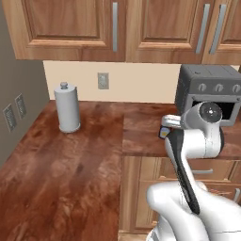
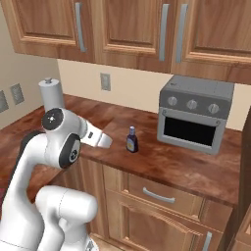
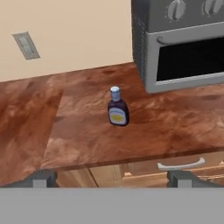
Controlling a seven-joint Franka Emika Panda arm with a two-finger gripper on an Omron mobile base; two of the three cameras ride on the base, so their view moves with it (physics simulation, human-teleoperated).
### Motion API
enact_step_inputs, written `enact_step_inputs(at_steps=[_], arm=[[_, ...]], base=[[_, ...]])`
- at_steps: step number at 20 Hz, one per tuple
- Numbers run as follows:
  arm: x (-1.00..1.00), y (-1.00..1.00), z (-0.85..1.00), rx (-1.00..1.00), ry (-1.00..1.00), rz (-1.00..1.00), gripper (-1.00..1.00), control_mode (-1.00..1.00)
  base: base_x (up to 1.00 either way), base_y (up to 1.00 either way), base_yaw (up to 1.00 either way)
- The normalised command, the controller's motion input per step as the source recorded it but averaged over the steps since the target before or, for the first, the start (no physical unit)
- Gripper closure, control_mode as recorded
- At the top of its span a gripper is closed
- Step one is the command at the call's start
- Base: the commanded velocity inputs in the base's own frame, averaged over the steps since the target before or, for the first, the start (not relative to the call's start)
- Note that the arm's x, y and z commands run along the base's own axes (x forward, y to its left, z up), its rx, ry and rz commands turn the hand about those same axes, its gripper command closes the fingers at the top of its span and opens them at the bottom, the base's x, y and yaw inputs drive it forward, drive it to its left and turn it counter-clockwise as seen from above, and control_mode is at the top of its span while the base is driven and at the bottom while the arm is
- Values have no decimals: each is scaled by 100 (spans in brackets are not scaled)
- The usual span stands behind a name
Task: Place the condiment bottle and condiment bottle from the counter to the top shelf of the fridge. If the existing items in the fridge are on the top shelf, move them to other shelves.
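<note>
One condiment bottle (image 3: 117, 113), dark purple-blue with a pale cap and a yellowish label, stands upright on the reddish-brown counter (image 3: 87, 135), left of the grey toaster oven. It is also in the right base view as the bottle (image 2: 131, 139), and the arm half hides the bottle (image 1: 164, 133) in the left base view. My gripper (image 3: 111, 179) is open and empty, its fingertips (image 3: 43, 178) wide apart, short of the counter's front edge and apart from the bottle. The hand (image 2: 100, 139) points at the bottle from the left. The second bottle, the fridge and its items are out of view.
A grey toaster oven (image 2: 196, 115) sits on the counter right of the bottle. A paper towel roll (image 1: 67, 107) stands in the back left corner. Wooden wall cabinets (image 1: 94, 23) hang above, and drawers with handles (image 2: 157, 196) lie below the counter edge.
</note>
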Motion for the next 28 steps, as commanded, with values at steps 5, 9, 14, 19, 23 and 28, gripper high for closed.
enact_step_inputs(at_steps=[5, 9, 14, 19, 23, 28], arm=[[58, -33, -16, 0, 15, 0, -100, -100], [32, -38, -3, 0, 11, 0, -100, -100], [9, -28, -1, 0, 9, 0, -100, -100], [2, -7, -23, 1, 13, 0, -100, -100], [18, 0, -27, 3, 9, 0, -100, -100], [37, 0, -13, 0, 1, 0, -100, -100]], base=[[0, 0, 0], [0, 0, 0], [0, 0, 0], [0, 0, 0], [0, 0, 0], [0, 0, 0]])
